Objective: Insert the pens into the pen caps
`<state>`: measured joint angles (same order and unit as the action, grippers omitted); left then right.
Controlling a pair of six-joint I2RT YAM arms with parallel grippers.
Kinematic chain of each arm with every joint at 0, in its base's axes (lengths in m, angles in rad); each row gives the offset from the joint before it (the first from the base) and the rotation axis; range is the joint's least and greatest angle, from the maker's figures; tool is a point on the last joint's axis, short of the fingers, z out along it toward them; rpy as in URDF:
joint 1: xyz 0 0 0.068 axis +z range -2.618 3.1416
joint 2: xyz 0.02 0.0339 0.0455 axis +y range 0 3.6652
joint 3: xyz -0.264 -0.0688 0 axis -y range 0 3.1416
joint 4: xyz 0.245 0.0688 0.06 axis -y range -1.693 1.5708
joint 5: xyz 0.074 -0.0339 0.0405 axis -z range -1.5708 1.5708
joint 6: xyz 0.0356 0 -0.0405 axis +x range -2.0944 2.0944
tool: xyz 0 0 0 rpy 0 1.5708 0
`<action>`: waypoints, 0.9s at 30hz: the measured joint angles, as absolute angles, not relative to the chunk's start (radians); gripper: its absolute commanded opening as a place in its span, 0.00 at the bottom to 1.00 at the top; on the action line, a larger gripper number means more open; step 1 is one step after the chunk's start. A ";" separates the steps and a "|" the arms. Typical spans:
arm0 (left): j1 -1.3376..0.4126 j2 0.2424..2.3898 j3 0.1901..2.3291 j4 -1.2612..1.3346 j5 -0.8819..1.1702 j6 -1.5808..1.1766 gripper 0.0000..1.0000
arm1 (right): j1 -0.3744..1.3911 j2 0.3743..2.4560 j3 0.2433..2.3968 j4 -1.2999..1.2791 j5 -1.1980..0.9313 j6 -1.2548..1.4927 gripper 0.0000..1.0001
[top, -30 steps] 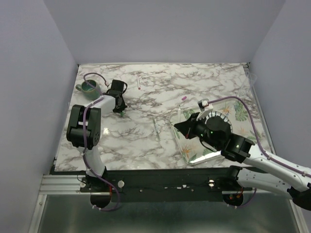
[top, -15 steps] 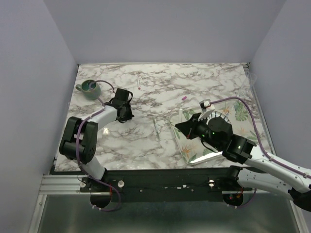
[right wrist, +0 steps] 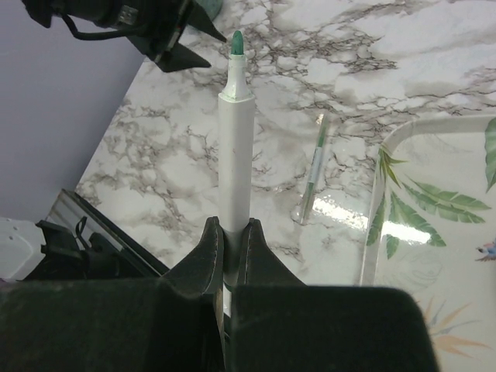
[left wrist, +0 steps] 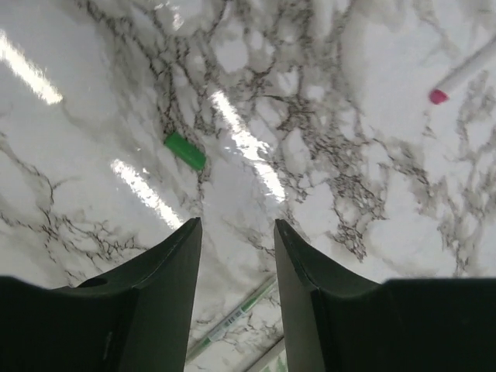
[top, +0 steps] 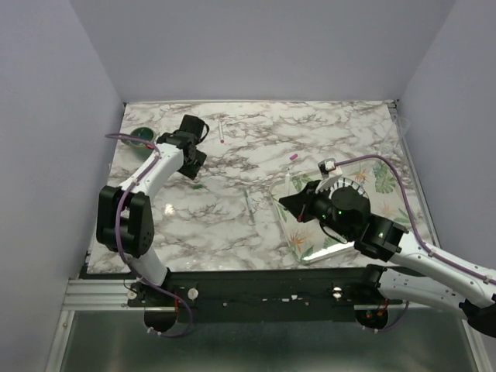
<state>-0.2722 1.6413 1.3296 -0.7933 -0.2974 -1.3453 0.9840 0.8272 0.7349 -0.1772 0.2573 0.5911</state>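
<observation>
A green pen cap (left wrist: 184,150) lies loose on the marble, just ahead of my open left gripper (left wrist: 236,225), which holds nothing. From above, the left gripper (top: 192,159) hovers behind that cap (top: 199,187). My right gripper (right wrist: 234,225) is shut on a white pen (right wrist: 235,155) whose green tip points away from it, and it hangs at the tray's left edge (top: 291,203). A pink-tipped pen (top: 222,132) lies at the back. A thin green-marked pen (top: 249,203) lies mid-table. A pink cap (top: 294,156) sits beyond the tray.
A white tray with a leaf print (top: 306,252) stands at the front right under my right arm. A green mug (top: 139,138) sits at the far left corner, partly behind the left arm's cable. Walls close in the table's left, back and right.
My left gripper went from shut to open, then rose; the green cap lies free on the marble. The right arm has kept still with its pen.
</observation>
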 measured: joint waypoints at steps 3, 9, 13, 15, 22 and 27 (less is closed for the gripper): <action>-0.271 1.725 1.332 -0.860 -0.264 -1.497 0.53 | 0.984 0.824 0.735 -0.178 0.257 0.593 0.01; -0.261 1.791 1.307 -0.908 -0.227 -1.731 0.55 | 0.984 0.799 0.730 -0.190 0.266 0.592 0.01; -0.248 1.786 1.304 -0.899 -0.240 -1.809 0.55 | 0.984 0.790 0.730 -0.204 0.281 0.584 0.01; -0.239 1.787 1.309 -0.905 -0.240 -1.829 0.55 | 0.984 0.789 0.730 -0.208 0.289 0.580 0.01; -0.228 1.819 1.335 -0.917 -0.237 -1.874 0.55 | 0.984 0.804 0.730 -0.214 0.309 0.560 0.01; -0.229 1.826 1.311 -0.913 -0.239 -1.895 0.55 | 0.984 0.806 0.730 -0.227 0.321 0.554 0.01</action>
<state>-0.2291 1.8259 1.3113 -0.9134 -0.2394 -1.8954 0.9840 0.8062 0.7300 -0.2268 0.3206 0.5545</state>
